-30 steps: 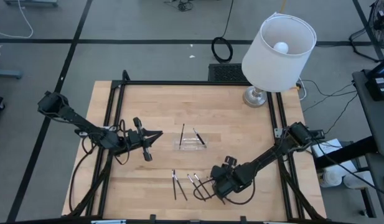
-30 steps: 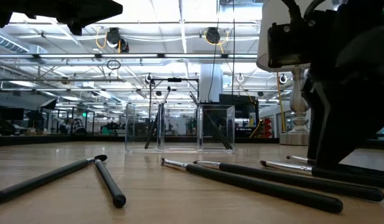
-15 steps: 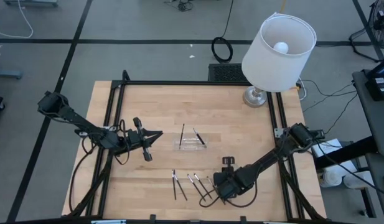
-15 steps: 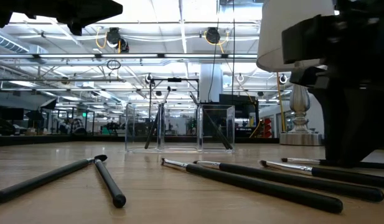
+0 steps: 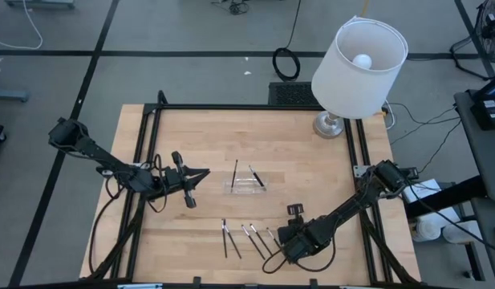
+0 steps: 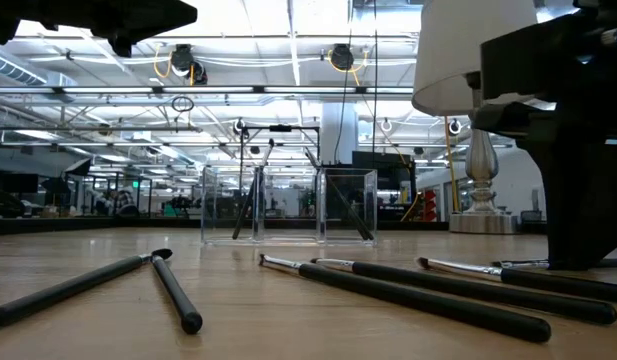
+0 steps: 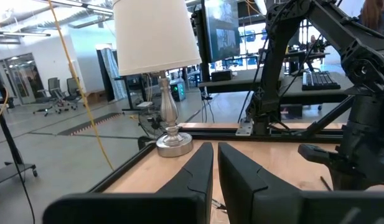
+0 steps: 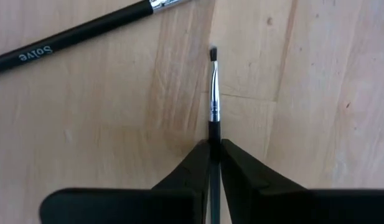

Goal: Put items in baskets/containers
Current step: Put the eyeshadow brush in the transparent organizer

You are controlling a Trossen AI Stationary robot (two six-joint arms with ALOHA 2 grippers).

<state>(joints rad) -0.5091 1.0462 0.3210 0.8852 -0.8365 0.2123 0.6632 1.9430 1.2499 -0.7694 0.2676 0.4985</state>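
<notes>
The clear tray (image 5: 245,184) stands mid-table with two sticks leaning inside it (image 6: 343,210). Several thin dark sticks with silvery ends (image 5: 249,237) lie flat on the wood near the front edge (image 6: 418,293). My right gripper (image 5: 294,229) is down among them, shut on one stick (image 8: 213,106); that stick's brush tip points away from the fingers. Another stick (image 8: 73,34) lies beyond it. My left gripper (image 5: 202,172) hovers left of the tray, shut, with nothing in it (image 7: 215,163). My right gripper pinches the stick's dark handle (image 8: 214,138) between its two fingers, just behind the silvery ferrule. The fingers come from above, almost straight down, and stand across the stick. The stick's front part runs out ahead of them, close over the wood; whether it is lifted I cannot tell.
A lamp with a white shade (image 5: 359,58) stands at the table's far right corner, its metal foot (image 5: 330,124) on the wood. A black frame (image 5: 147,160) runs round the tabletop. Bare wood lies between the tray and the loose sticks.
My right gripper has shifted a little toward the table's near edge and has shut on one of the sticks lying there. The other sticks and the tray have stayed where they were.
</notes>
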